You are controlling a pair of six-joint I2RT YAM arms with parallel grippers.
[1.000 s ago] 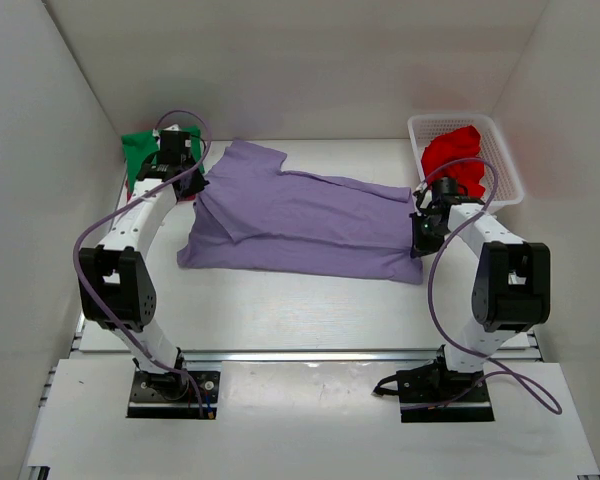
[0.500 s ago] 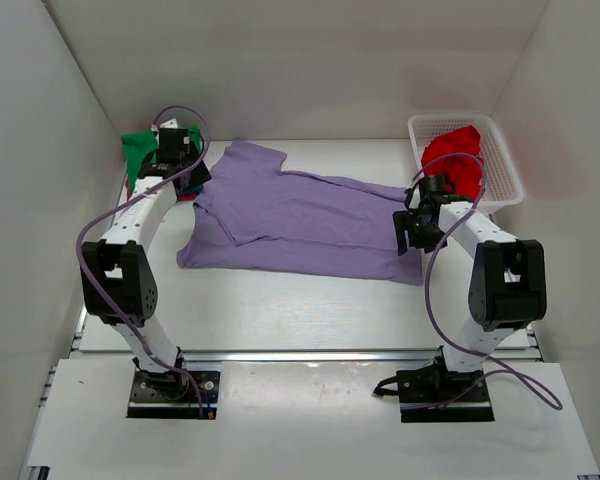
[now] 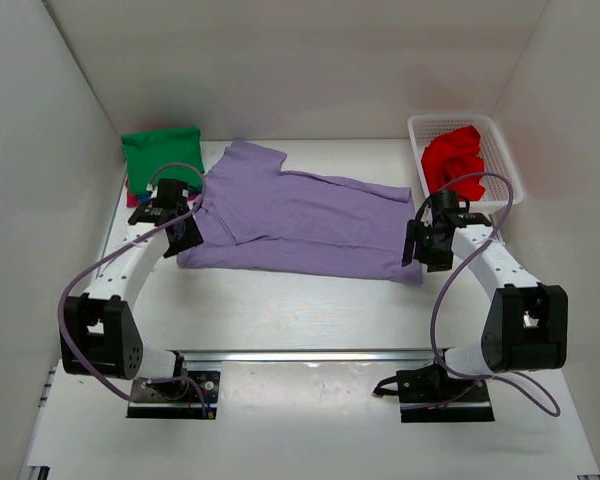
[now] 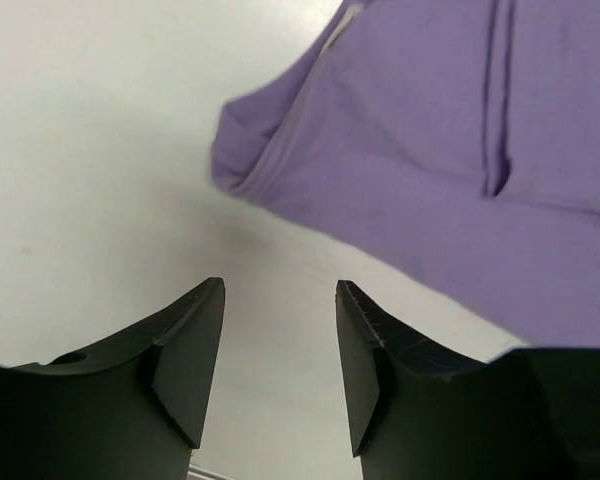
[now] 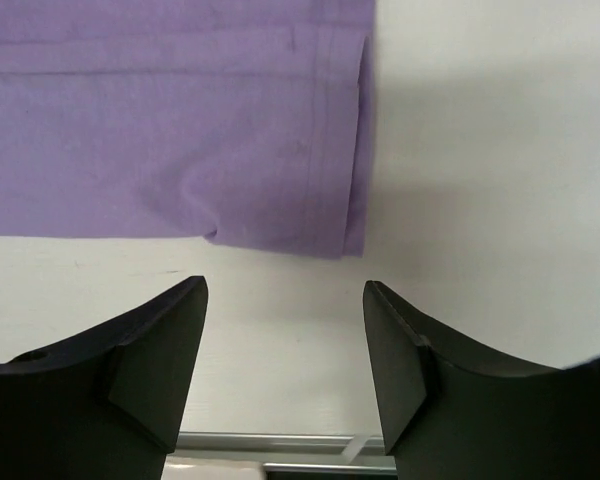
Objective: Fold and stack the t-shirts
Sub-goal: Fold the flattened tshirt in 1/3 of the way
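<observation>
Left claw [image 4: 280,300]: jaws apart, nothing btwn them but bare white table [image 4: 90,140]. Its black fingers [image 4: 185,365] sit clear of any cloth. Just ahead of the tips, toward the left-hand finger, is a corner of the lavender t-shirt [image 4: 430,150]. The edge there is rolled and doubled w/ a seam line showing, near the claw but not touching. From that corner the tee spreads off ahead & to the claw's right, w/ a fold ridge across it.

Right claw [image 5: 285,300]: jaws also apart & empty, table showing thru the gap. Straight ahead of the tips is the tee's other near corner, w/ a double-stitched hem running away from the claw. The cloth extends to this claw's left; bare table lies to its right.

Top view: the lavender tee lies flat btwn the two claws, partly folded over itself, w/ one sleeve sticking out at the far-left end. Beyond the right claw, a bit to its right, is a white lattice basket [image 3: 503,135] holding a bunched red t-shirt [image 3: 453,160]. Beyond the left claw, slightly to its left, a folded green t-shirt [image 3: 160,155] tops a small stack. Slivers of other colours show under it, too small to name.
</observation>
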